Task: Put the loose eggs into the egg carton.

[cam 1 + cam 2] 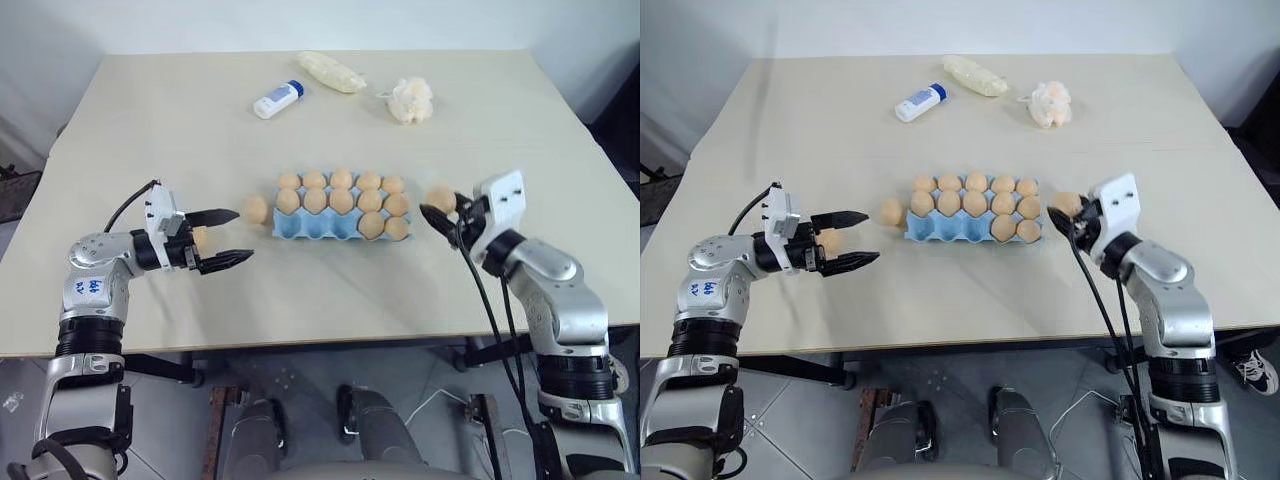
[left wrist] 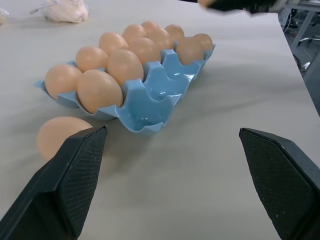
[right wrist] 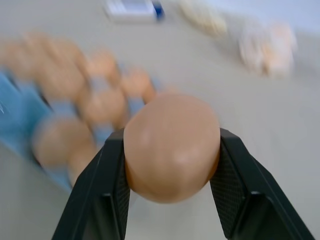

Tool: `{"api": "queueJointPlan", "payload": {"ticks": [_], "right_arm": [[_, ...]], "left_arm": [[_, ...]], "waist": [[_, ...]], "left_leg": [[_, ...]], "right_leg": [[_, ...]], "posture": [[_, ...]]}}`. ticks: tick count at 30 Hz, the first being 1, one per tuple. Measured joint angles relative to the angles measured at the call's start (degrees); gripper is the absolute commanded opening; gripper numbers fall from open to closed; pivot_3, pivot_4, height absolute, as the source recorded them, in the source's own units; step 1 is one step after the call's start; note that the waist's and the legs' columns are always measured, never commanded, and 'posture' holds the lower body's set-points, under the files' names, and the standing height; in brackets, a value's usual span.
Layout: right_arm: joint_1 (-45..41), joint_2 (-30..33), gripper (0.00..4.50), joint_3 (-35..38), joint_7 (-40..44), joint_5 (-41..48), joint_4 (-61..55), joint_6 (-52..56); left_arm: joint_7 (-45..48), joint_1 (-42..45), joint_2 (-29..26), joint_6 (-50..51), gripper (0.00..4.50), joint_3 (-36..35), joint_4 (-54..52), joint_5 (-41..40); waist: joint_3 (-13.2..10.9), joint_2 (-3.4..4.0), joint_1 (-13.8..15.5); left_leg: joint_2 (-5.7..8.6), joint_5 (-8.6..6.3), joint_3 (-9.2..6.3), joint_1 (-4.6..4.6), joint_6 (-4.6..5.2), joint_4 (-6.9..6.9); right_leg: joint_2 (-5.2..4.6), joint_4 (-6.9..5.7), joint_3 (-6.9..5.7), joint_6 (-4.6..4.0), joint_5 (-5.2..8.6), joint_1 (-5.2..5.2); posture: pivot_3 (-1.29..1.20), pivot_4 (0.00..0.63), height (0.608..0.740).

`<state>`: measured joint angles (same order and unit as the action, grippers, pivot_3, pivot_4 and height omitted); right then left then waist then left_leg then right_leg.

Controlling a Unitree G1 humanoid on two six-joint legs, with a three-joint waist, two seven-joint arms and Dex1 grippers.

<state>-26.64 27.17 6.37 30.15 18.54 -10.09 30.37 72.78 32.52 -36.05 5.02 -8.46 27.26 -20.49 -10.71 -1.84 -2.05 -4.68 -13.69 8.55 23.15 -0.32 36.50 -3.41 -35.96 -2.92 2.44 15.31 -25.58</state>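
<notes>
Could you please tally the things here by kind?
Eggs: 14 (12 in the carton, 1 beside it, 1 in the right gripper)
Carton: 1
Bottle: 1
Puff: 1
Bag: 1
Total: 18
A tan shape behind the left gripper may be another egg.

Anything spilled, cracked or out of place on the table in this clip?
Nothing spilled or visibly cracked. One loose egg lies on the table just off the egg carton, near the open left gripper. The right gripper holds another egg. The carton's near row has empty cups.
</notes>
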Motion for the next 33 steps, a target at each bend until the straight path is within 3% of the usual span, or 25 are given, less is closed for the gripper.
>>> {"api": "queueJointPlan", "payload": {"ticks": [7, 16, 24, 33], "right_arm": [[-8.47, -7.37, 1.79, -9.69, -1.74, -2.86, 3.67, 1.31], [-10.13, -10.3, 1.79, -16.64, 0.18, -6.48, 9.67, -0.31], [-9.96, -9.96, 4.44, -17.8, 1.79, -7.99, 10.15, -0.44], [-10.21, -6.13, 4.47, -15.17, 5.72, -6.19, 7.15, 0.76]], "left_arm": [[-0.8, -1.56, -0.3, 0.27, 4.5, -0.35, -2.17, -0.5], [-2.38, -4.68, -1.3, 1.57, 4.5, -2.09, -5.66, -1.72], [-3.65, -5.19, -1.4, 2.38, 4.5, -2.24, -6.47, -1.86], [-4.61, -4.85, -1.59, 2.4, 4.5, -2.46, -6.46, -1.93]], "waist": [[0.0, 0.0, 0.01], [0.0, 0.0, 0.23], [0.0, 0.0, 0.09], [0.0, 0.0, 0.06]], "left_leg": [[0.0, -0.02, 0.0, 0.07, -0.02, -0.06], [-0.02, -0.06, 0.02, 0.1, 0.0, -0.06], [-0.04, -0.06, 0.02, 0.09, -0.01, -0.08], [-0.03, -0.06, 0.02, 0.1, -0.01, -0.13]], "right_leg": [[-0.04, 0.01, -0.03, -0.05, 0.03, -0.06], [-0.06, 0.02, -0.05, -0.05, 0.03, -0.08], [-0.07, 0.01, -0.05, -0.06, 0.04, -0.08], [-0.07, 0.03, -0.05, -0.08, 0.05, -0.11]], "posture": [[0.0, 0.15, 0.74], [0.0, 0.15, 0.74], [0.0, 0.15, 0.74], [0.0, 0.15, 0.74]]}}
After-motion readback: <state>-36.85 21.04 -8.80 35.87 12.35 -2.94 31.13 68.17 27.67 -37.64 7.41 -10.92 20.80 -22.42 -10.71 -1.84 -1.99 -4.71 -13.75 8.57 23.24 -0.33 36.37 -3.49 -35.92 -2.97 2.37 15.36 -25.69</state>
